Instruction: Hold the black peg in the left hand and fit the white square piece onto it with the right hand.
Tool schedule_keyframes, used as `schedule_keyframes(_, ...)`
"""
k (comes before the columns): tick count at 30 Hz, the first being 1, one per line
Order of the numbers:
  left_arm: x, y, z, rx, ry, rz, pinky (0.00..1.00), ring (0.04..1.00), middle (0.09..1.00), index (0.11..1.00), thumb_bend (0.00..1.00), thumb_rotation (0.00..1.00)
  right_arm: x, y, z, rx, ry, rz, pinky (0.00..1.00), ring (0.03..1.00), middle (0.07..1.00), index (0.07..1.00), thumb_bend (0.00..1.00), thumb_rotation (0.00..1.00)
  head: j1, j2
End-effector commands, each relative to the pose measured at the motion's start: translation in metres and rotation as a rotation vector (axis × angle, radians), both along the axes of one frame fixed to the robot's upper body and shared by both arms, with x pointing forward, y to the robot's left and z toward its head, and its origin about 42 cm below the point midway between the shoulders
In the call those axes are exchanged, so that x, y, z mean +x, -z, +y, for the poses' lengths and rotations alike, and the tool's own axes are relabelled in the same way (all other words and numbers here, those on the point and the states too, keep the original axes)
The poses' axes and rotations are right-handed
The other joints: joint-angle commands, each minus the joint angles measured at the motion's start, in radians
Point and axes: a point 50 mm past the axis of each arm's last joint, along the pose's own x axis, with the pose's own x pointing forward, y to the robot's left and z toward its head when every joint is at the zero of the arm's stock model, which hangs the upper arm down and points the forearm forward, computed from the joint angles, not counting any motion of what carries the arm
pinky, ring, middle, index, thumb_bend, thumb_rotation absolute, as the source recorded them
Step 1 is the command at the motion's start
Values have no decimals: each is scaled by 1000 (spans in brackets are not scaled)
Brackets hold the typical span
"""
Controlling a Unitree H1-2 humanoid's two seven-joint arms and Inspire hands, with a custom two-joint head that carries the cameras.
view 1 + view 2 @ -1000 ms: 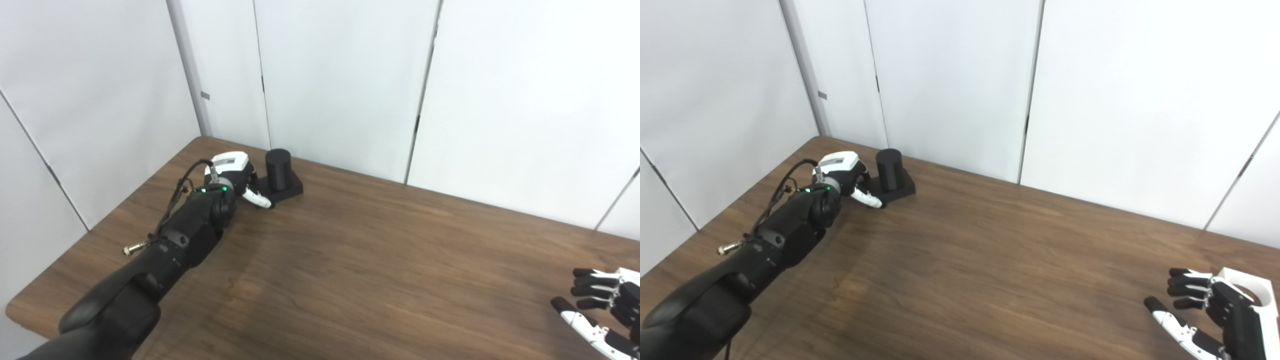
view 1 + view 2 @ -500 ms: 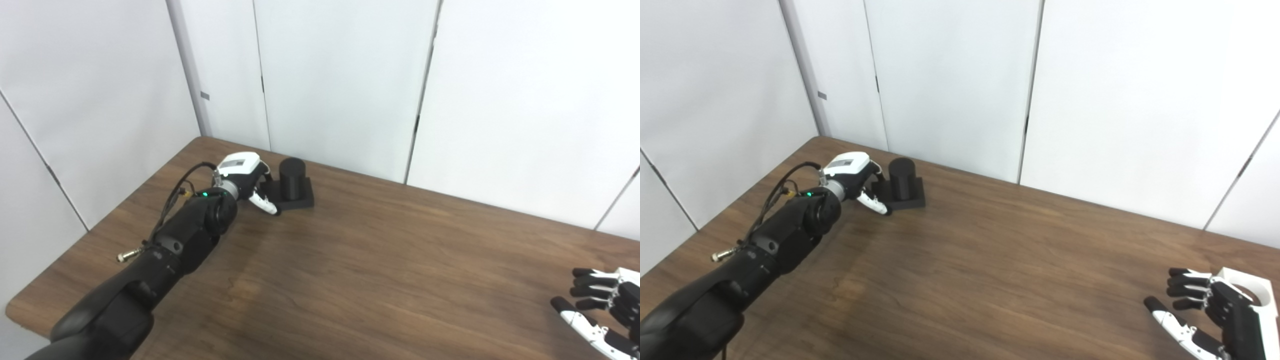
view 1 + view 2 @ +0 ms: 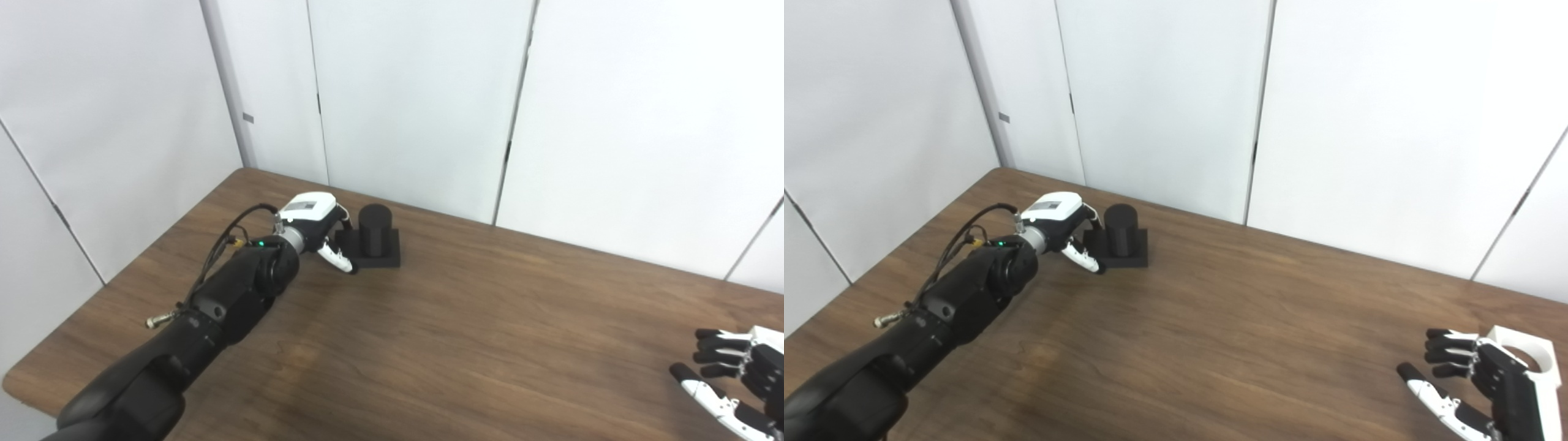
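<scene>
Black peg (image 3: 375, 236): rigid, probably light; your left hand (image 3: 318, 233) is gripping its base, right hand (image 3: 1476, 383) splaying empty.

We find no text, brand, number or sign that we can read in either view. The only candidate is a small grey patch on the white back of the left hand (image 3: 309, 211), which may be a label, but it is too small and blurred for us to make out any characters on it.
</scene>
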Motion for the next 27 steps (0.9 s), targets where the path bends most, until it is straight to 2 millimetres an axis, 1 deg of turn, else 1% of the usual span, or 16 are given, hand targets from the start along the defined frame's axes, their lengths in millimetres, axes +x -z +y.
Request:
schedule_keyframes(1,-4,8,-20,-23,65,45,697,864,846,483,524,54,7,-16,-1,-16,-10,-97,490,563,654,493,493,122,-3,3)
schedule_keyframes(6,-6,5,-33,-55,102,62,706,885,850,483,524,54,7,-13,-3,-24,-13,-105,479,559,652,493,493,123,-15,7)
schedule_keyframes(9,-8,4,-40,-79,153,94,747,912,851,482,523,54,8,-11,-3,-15,-20,-106,484,564,658,493,493,122,-25,10)
schedule_keyframes(11,-9,1,-46,-82,197,127,770,911,856,482,522,56,8,-9,-3,-13,-21,-105,483,559,655,494,493,122,-32,12)
schedule_keyframes(18,-11,-4,-64,-95,309,187,769,903,845,483,524,57,9,-7,-1,-22,-19,-112,477,553,653,494,494,124,-60,20)
schedule_keyframes(21,-14,-6,-75,-78,359,207,769,903,845,484,523,58,10,-6,0,-31,-23,-125,476,552,654,494,494,123,-74,25)
schedule_keyframes(23,-15,-5,-81,-70,380,214,767,903,845,484,523,59,10,-6,0,-43,-23,-133,469,550,652,494,494,122,-80,27)
schedule_keyframes(25,-17,-2,-91,-51,417,228,768,907,846,484,522,59,11,-5,0,-55,-18,-135,461,549,651,494,494,123,-87,30)
schedule_keyframes(27,-19,2,-100,-29,452,232,749,903,840,483,522,58,12,-5,1,-54,-19,-139,452,544,650,494,494,122,-92,29)
